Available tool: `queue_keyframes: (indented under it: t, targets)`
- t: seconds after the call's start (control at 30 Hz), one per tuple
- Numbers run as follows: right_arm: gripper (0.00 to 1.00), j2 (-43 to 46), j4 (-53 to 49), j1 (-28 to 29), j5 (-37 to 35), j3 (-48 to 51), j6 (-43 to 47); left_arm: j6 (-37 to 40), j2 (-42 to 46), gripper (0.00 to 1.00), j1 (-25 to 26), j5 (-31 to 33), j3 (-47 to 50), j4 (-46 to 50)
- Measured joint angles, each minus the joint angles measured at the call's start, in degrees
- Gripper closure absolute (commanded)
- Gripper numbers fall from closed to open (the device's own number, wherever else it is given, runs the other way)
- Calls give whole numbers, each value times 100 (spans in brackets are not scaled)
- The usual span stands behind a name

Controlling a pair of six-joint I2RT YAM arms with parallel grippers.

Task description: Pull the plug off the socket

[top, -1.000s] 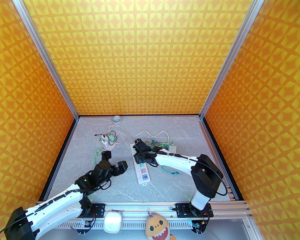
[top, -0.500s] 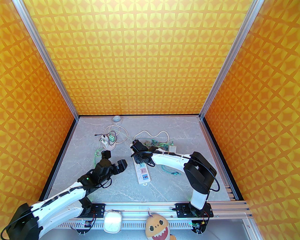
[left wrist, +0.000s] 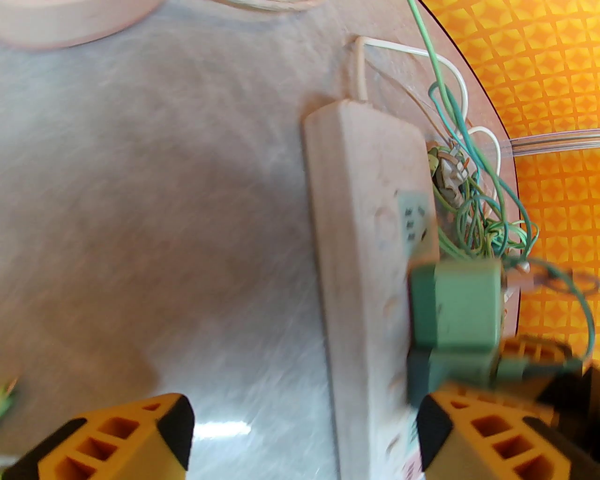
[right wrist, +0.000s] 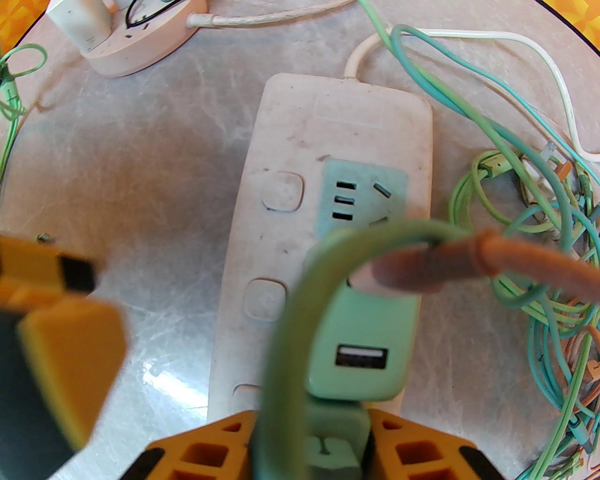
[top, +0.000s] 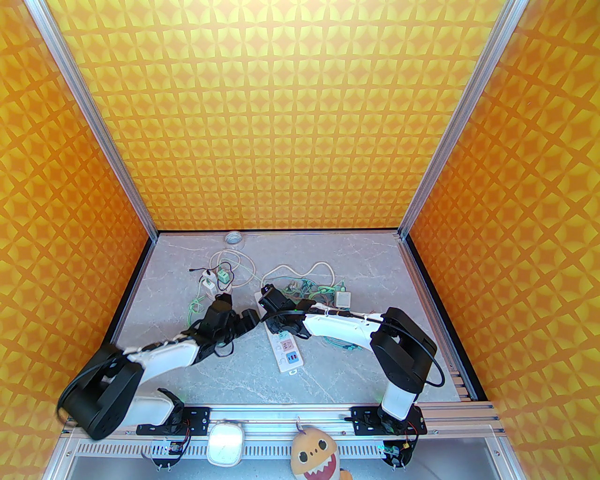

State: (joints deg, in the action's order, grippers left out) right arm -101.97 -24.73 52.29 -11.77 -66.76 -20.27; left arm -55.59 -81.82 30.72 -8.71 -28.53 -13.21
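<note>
The grey table (top: 328, 375) carries everything. The white power strip (top: 287, 349) lies flat near its middle, its long axis running from the far side toward the near edge and slanting a little to the right, with its white cord leaving the far end. Its farthest socket (right wrist: 361, 201) is bare. The next one holds a green charger (right wrist: 361, 328), which has one free USB port on top and a pink connector (right wrist: 412, 269) pushed in beside it. The green plug (right wrist: 335, 424) sits in the strip just on the near side of that charger, touching it, and stands up from the strip's face, at right angles to the strip's length. The right claw (right wrist: 311, 445) is clamped on this plug, one yellow finger pressed against each side. A green cable arches up from there over the charger. The left claw (left wrist: 304, 417) is spread wide and holds nothing. One of its fingers (left wrist: 117, 436) is over bare table to the left of the strip and the other is at the strip's face beside the plug. A round pink socket hub (right wrist: 140, 42) sits well to the far left, with a white charger (right wrist: 75, 18) in it. A tangle of green, teal and orange cables (right wrist: 553, 300) lies just right of the strip.
</note>
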Motion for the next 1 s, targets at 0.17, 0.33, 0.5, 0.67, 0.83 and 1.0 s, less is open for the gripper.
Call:
queue_keyframes:
  t: [0.17,0.33,0.5,0.67,0.83,1.0]
  targets:
    - [61,0,17,4,11,9,0,9,-520,40,-33,-103,-299,-260]
    - [61,0,28,4,11,15,0,-9,-957,50,-42,-205,-437,-472]
    - [61,0,59,4,13,37,0,-35,-1178,51,-42,-278,-503,-610]
    - [61,0,61,4,13,37,0,-79,-1285,51,-52,-326,-581,-680]
    - [61,0,61,4,13,37,0,-98,-1403,51,-70,-374,-686,-708]
    - [61,0,59,4,9,37,0,-142,-1451,60,-79,-376,-704,-708]
